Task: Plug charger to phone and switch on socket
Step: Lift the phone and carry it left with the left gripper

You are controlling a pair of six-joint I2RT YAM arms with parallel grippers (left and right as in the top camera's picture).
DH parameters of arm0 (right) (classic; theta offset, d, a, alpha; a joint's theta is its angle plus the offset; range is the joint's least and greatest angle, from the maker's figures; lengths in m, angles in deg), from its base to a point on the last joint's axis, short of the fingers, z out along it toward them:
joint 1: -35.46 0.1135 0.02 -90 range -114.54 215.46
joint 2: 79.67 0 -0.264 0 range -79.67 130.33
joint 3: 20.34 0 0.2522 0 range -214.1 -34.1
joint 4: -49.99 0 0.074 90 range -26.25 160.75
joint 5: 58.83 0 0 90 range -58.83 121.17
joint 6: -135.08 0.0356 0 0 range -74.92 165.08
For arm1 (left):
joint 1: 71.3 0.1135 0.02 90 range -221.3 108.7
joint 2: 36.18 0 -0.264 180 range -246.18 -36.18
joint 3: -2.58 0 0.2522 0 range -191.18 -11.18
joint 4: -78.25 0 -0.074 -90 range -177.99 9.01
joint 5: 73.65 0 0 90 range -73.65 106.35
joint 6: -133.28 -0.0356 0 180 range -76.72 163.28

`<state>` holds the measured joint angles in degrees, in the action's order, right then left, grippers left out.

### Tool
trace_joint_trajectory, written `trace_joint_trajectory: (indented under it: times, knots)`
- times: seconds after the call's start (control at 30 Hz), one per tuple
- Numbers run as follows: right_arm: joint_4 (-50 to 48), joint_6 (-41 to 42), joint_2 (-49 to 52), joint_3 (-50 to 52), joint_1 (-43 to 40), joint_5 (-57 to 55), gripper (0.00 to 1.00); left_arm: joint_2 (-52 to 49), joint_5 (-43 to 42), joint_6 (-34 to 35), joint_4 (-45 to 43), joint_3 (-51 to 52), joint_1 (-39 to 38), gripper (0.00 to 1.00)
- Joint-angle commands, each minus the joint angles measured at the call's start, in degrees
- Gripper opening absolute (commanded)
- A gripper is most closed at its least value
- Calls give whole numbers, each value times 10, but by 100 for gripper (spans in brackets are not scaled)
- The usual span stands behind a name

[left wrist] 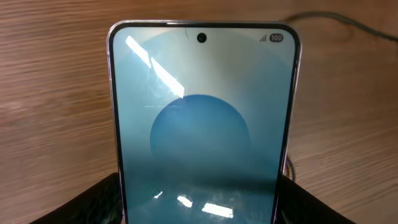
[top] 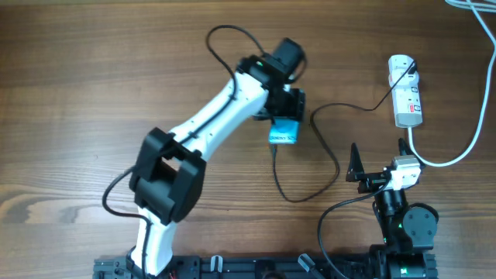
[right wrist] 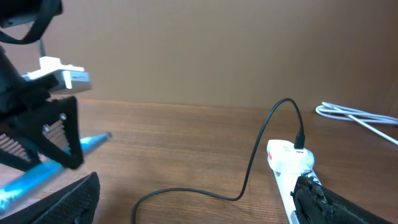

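My left gripper is shut on the phone, its fingers on the two long edges. The teal screen fills the left wrist view. The thin black charger cable runs from its black plug in the white socket in a loop to the phone's near end; I cannot tell if the tip is in. My right gripper is open and empty below the socket. In the right wrist view, the socket is beside the right finger, the cable between the fingers, and the phone at left.
The socket's thick white cord curves off to the right table edge and up to the far right corner; it also shows in the right wrist view. The left arm's own black cable loops at the back.
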<state>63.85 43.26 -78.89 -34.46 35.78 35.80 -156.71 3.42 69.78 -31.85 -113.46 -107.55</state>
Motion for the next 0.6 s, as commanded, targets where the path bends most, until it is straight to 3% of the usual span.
trace_joint_trajectory:
  times: [0.0, 0.3, 0.57]
  knots:
    - [-2, -1, -5, 1, -2, -8, 100, 25, -12, 11, 26, -2, 61, 71]
    - [-2, -1, -5, 1, -2, -8, 100, 23, 113, 12, 120, 8, 159, 70]
    - [-2, -1, -5, 1, -2, -8, 100, 23, 156, 12, 30, 143, 160, 70]
